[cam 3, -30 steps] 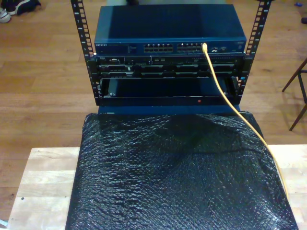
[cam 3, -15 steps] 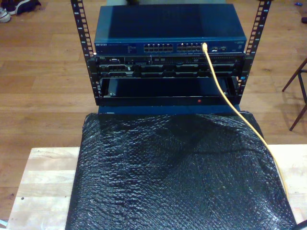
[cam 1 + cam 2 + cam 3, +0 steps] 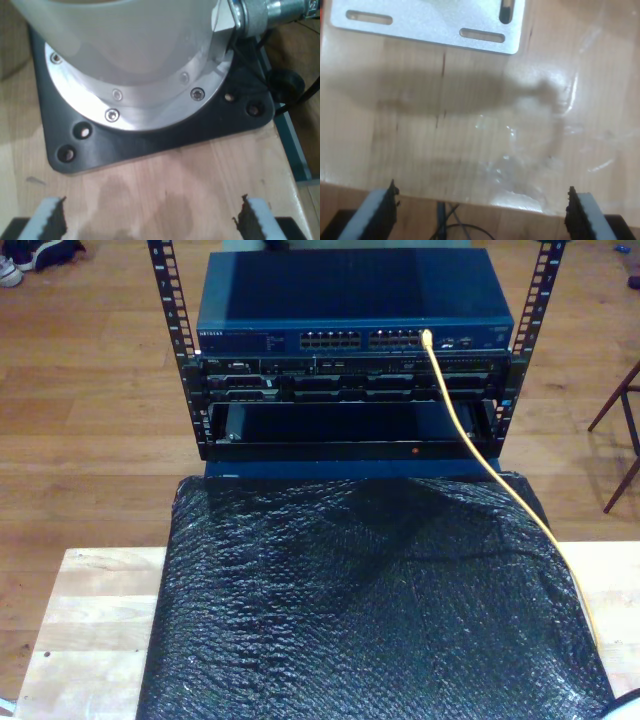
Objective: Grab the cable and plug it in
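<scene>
Yellow cable (image 3: pixel 478 445) in switch (image 3: pixel 355 302) port

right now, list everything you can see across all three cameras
cable: one, yellow, plugged into the switch's front ports, trailing over the sheet toward the exterior view's lower right
network switch: one, blue, top of the rack
rack: one, black, standing on the wooden floor, more black units under the switch
bubble-wrap sheet: one, black, covering the middle of the table
table: one, light wood, bare at the sheet's sides
metal bracket: one, silver, slotted, flat on the wood
arm base: one, white and silver, on a black mounting plate
my first gripper: open, above bare wood
my second gripper: open, above wood
</scene>
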{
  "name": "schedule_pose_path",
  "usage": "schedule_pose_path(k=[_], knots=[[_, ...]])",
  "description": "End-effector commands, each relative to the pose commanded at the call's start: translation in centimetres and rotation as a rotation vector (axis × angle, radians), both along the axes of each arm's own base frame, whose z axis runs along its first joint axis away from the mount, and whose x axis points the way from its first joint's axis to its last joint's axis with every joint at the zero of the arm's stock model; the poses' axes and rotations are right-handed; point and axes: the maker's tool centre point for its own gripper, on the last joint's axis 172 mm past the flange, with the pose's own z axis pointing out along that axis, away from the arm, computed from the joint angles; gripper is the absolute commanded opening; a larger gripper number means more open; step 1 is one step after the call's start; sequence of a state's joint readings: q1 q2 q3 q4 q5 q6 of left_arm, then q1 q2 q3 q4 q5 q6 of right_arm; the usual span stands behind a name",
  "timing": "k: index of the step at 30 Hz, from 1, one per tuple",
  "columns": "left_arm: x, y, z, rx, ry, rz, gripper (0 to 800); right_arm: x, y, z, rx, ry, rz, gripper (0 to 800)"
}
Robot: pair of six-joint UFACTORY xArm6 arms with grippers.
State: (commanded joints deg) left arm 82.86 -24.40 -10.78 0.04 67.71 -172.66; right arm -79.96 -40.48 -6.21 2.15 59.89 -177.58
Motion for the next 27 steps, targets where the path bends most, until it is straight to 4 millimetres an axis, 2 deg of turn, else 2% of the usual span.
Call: schedule_pose_path(k=[10,27], knots=[[0.0,0.0,0.0,0.0,0.0,0.0,800,-1.1,1.3,-3.2,0.01,0.004,-0.052,799],[0.0,0.0,0.0,0.0,0.0,0.0,800,-1.2,0.8,-3.8,-0.034,-0.011,-0.025,800]])
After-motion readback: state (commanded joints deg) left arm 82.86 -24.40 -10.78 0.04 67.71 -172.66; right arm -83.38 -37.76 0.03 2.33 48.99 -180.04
